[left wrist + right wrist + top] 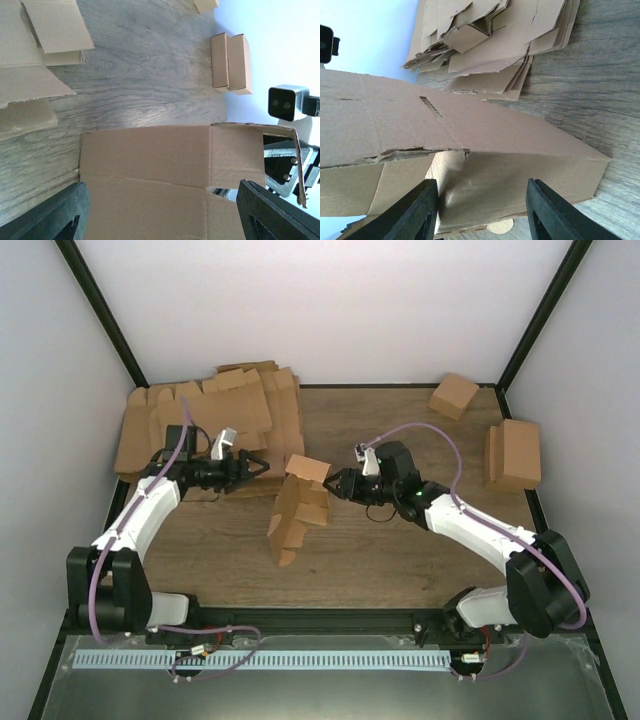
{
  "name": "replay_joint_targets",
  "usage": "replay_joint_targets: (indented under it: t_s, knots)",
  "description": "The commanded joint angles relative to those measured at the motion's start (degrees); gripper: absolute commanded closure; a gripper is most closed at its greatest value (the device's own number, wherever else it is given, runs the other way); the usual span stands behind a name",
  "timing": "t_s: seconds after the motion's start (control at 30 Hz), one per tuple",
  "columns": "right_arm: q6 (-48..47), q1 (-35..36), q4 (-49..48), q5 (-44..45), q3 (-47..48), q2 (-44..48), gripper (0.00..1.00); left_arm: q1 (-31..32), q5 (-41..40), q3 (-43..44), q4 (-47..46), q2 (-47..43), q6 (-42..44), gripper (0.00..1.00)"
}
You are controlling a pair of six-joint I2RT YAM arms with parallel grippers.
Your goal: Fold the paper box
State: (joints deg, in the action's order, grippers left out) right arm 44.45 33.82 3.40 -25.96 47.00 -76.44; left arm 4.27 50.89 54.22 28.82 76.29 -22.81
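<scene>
Half-folded paper box (300, 505) stands tilted mid-tabletop (390, 555), right gripper (335, 483) pinching its right edge with clenched fingers (412, 215), left gripper (262, 468) hovering released just left of it: light, floppy cardboard, easily creased, best gripped beside a fold.

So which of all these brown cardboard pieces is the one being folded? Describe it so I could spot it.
Look at the middle of the wooden table. The paper box stands there on edge, half-folded, in the right claw. The pile at the back left lies flat, and the boxes at the far right are closed.
</scene>
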Motion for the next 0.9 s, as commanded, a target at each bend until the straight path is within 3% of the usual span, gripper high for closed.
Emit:
replay_joint_targets:
  t_s: [0.0,0.27,0.87]
  knots:
    - [-1.4,-0.3,0.2,-1.0,2.7,-1.0,0.49,-0.1,4.2,-0.8,-5.4,1.4,-0.8,0.18]
    - [-1.7,-0.3,0.3,-1.5,3.1,-1.8,0.49,0.6,6.2,-1.7,-6.5,4.1,-0.7,0.33]
    - [-1.8,-0.3,0.6,-2.3,3.3,-1.9,0.50,9.3,7.4,0.7,-14.3,7.8,-5.6,0.35]
